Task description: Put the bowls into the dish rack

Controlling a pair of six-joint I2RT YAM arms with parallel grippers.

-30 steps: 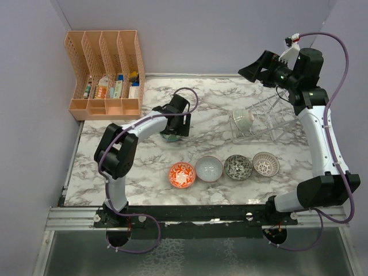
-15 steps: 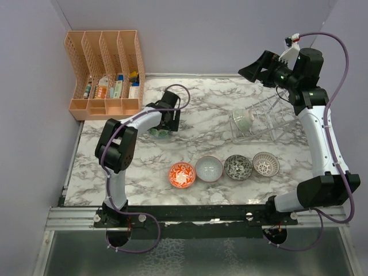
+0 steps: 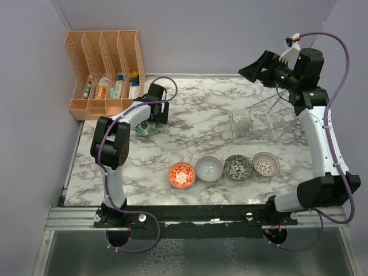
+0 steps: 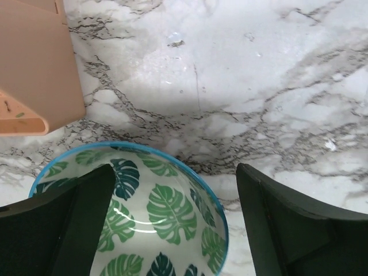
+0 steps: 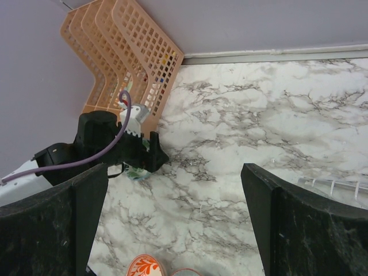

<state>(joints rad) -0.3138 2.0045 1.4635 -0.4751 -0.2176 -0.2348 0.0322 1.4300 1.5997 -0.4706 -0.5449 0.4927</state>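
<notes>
The green-leaf bowl [image 3: 145,129] stands upright on the marble near the orange organizer. My left gripper [image 3: 153,119] hangs over it, open. In the left wrist view the left finger [image 4: 69,224] overlaps the bowl [image 4: 161,218], while the right finger [image 4: 287,224] stands clear of its blue rim. The clear dish rack [image 3: 270,118] lies at the right with a pale green bowl [image 3: 242,119] in its near end. A red-orange bowl [image 3: 181,174], a blue-grey bowl [image 3: 209,168] and a dark speckled bowl [image 3: 238,167] sit in a front row. My right gripper [image 3: 248,71] is raised high, open and empty.
A lattice bowl [image 3: 265,164] ends the front row at the right. The orange file organizer [image 3: 106,69], with small items in its slots, stands at the back left, close to the left gripper. Purple walls close in the left and back. The right wrist view shows the left arm [image 5: 109,146].
My left gripper has swung left and back toward the organizer. The green-leaf bowl has moved left with it. The right arm has not moved.
</notes>
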